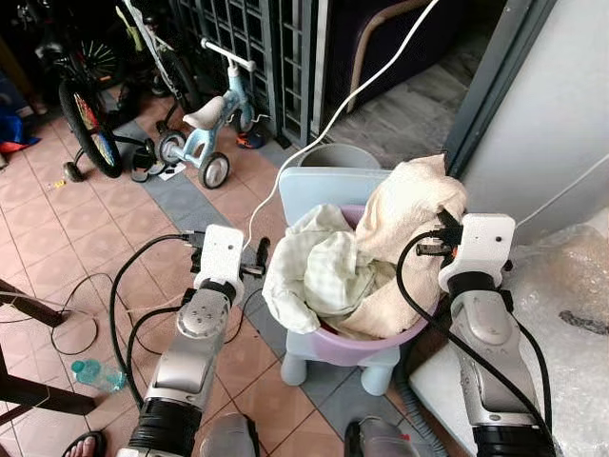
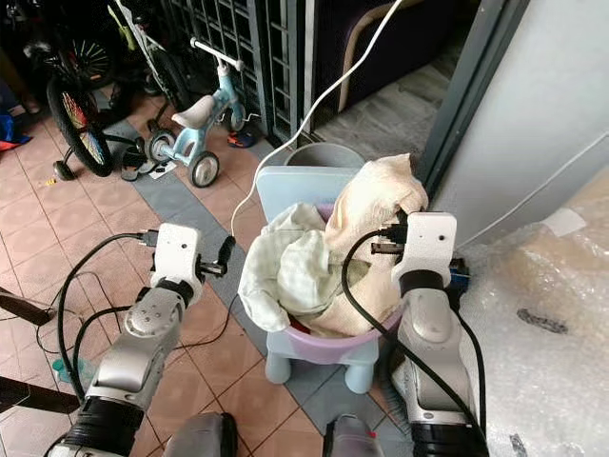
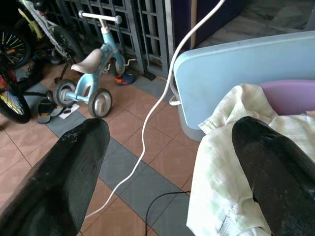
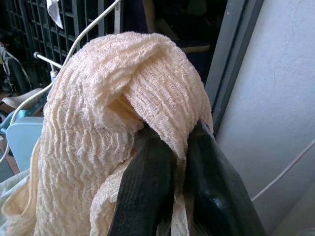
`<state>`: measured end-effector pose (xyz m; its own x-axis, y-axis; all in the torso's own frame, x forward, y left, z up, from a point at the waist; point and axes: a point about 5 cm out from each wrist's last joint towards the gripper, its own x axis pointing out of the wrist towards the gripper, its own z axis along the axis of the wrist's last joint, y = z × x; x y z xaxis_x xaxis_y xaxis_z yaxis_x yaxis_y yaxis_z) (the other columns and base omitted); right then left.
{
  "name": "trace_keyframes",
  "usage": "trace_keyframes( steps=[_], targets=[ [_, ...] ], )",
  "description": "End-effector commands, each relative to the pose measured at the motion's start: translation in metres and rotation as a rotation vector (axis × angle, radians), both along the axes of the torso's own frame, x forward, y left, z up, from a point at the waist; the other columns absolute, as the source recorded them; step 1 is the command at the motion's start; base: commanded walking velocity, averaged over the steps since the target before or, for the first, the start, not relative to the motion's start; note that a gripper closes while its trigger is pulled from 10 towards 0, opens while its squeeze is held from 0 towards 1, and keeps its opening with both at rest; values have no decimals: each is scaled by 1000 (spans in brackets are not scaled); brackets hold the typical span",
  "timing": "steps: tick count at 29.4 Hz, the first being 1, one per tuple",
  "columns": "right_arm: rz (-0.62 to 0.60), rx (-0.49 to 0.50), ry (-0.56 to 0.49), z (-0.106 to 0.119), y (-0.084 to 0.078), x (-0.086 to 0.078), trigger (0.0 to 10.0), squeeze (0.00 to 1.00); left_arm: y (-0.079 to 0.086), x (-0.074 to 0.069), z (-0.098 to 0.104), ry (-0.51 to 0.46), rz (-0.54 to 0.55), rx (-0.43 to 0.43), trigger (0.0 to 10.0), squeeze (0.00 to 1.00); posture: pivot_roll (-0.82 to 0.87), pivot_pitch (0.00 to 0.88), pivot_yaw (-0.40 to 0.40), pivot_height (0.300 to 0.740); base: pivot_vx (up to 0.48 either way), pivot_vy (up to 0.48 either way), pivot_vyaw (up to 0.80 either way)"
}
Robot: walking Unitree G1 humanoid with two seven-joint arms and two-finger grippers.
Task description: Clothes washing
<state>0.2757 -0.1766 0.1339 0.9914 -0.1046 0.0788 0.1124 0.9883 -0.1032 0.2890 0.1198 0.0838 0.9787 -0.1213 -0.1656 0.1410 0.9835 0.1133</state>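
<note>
- Right claw (image 4: 167, 162) was clamped on a fold of the cream towel (image 1: 409, 205); towel lifted at the right of the purple basin (image 1: 366, 343), likely so it clears the rim
- Left claw (image 3: 172, 162) was spread wide, gripping nothing, just left of the pale green cloth (image 1: 319, 271)
- Basin sat on a light blue stool (image 1: 333, 186)
- Towel: coarse, waffle-knit, limp; cloth: thin, crumpled, draped over the rim

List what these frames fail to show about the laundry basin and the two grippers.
- Inside of the purple plastic basin: head views, covered by the pale green checked cloth and cream waffle-knit towel.
- Right gripper fingertips: wrist view, buried in the towel's fold.
- Small light blue plastic chair seat: hidden under the basin.
- Left gripper finger bases: cut off by the wrist view's bottom edge.
</note>
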Motion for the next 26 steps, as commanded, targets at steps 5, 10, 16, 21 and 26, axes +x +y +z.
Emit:
trace_keyframes(
  steps=[5,10,16,21,26],
  targets=[
    [68,25,-67,21,18,8,10000,0,-1,-7,-6,2,6,-14,10000,0,-1,15,11,740,-124,-100,0],
    [108,23,-56,18,26,12,10000,0,-2,-5,-5,0,19,-18,10000,0,13,6,2,740,-314,-262,0],
    [103,32,-64,24,24,18,10000,0,-5,1,1,-19,17,-25,10000,0,1,27,3,740,-325,-264,0],
    [92,24,-84,31,23,23,10000,0,-7,0,-1,-17,7,-23,10000,0,-18,53,12,740,-312,-263,0],
    [93,18,-99,36,26,28,10000,0,-8,3,1,-23,-8,-13,10000,0,-31,71,15,740,-292,-259,0]
  ],
)
